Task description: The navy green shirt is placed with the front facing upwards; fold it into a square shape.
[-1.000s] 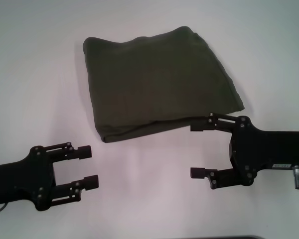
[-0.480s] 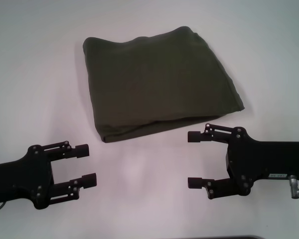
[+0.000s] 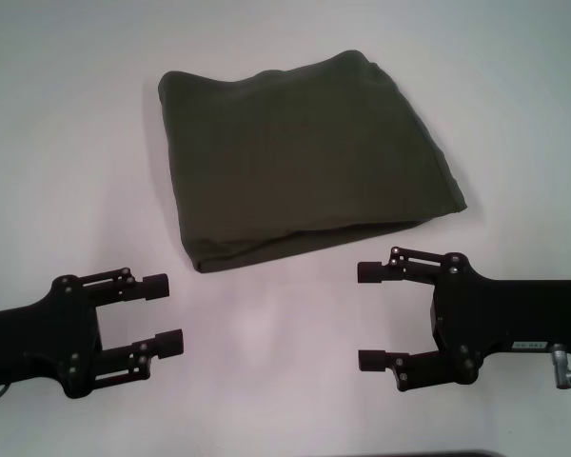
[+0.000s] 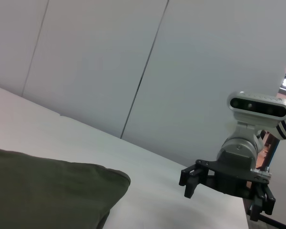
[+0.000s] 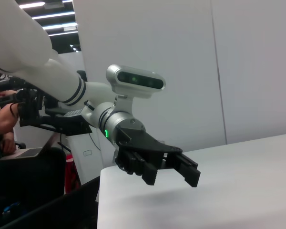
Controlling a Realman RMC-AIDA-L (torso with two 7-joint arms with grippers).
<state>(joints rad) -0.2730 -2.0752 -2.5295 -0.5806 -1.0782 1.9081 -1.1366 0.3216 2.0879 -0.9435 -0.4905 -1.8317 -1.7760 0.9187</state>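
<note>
Shirt: navy green shirt [image 3: 300,157] lies on the white worktop [image 3: 67,143], already folded into a rough square.
Progress: folding looks done; little remains.
Left gripper [image 3: 162,312]: near the robot, jaws open, empty.
Right gripper [image 3: 373,315]: just clear of the shirt's near edge, jaws open, empty.

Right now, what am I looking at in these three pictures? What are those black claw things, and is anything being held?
It is a two-armed robot at a white table. One picture looks down from its head; the other two come from cameras on its wrists, each catching the opposite arm. The black claws are its tools: the left tool and the right tool, both open and holding nothing. Between and beyond them lies the navy green shirt, folded into a rough square, touched by neither tool.
</note>
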